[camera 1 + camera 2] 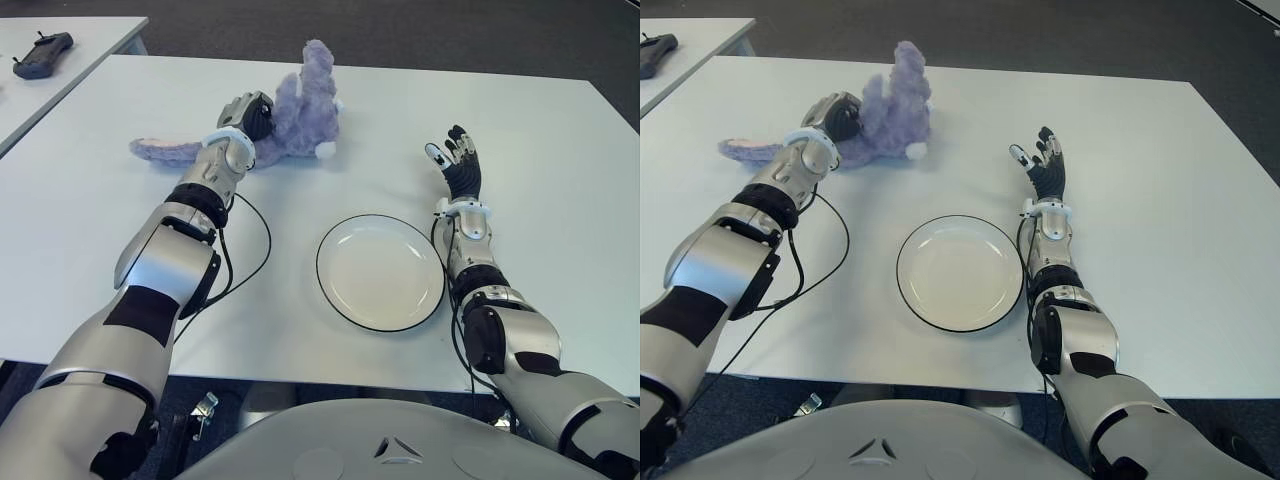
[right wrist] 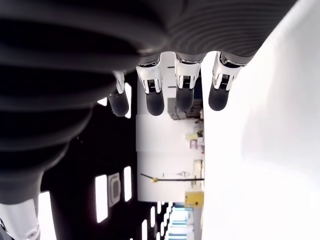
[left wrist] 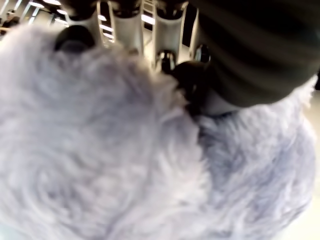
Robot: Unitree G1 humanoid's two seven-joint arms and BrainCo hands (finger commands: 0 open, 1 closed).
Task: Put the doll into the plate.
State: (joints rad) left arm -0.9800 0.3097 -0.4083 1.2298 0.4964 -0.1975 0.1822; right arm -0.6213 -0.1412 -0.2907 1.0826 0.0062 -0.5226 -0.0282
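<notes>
White plate [image 1: 381, 272] nearest, left robot hand [image 1: 246, 117] gripping fluffy lilac doll [image 1: 300, 110], right robot hand [image 1: 456, 160] open, fingers spread

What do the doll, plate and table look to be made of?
Doll: soft plush, lavender, with a long fuzzy pile that fills the left wrist view; the left hand is shut on it.
Plate: probably glazed ceramic, though it could be melamine; glossy off-white with a thin dark rim line.
Table: a smooth matte white top, likely laminate.

A lab: plain white tables [image 1: 560, 180], a handheld controller [image 1: 42, 53], dark carpet
</notes>
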